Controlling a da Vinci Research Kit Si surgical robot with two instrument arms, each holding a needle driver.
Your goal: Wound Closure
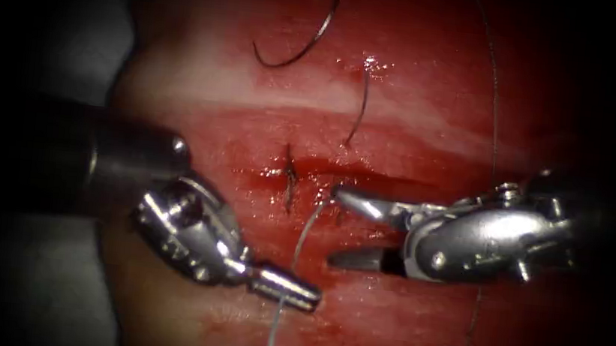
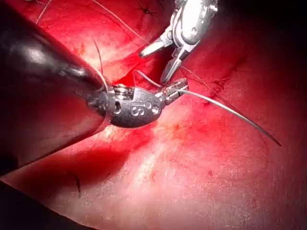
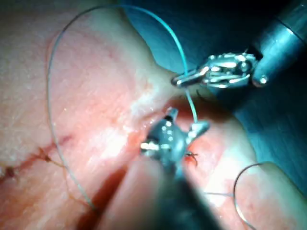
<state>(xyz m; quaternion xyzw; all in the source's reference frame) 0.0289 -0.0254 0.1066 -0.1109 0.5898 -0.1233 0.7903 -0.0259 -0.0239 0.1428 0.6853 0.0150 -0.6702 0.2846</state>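
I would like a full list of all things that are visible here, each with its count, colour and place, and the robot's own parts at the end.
Tissue: one piece, red and pale pink, under both tools.
Cut: one, dark red, running across the middle of the endoscope view.
Stitch: one, dark, across the cut, left of the right claw's tip.
Thread: one strand, pale and thin, running from the cut down through the left claw and past it.
Needle: one, dark and curved, above the cut; another strand of thread, dark, runs down the right side.
Left claw: one, silver, below the cut, shut on the pale thread.
Right claw: one, silver, open, holding nothing; upper tip at the cut.
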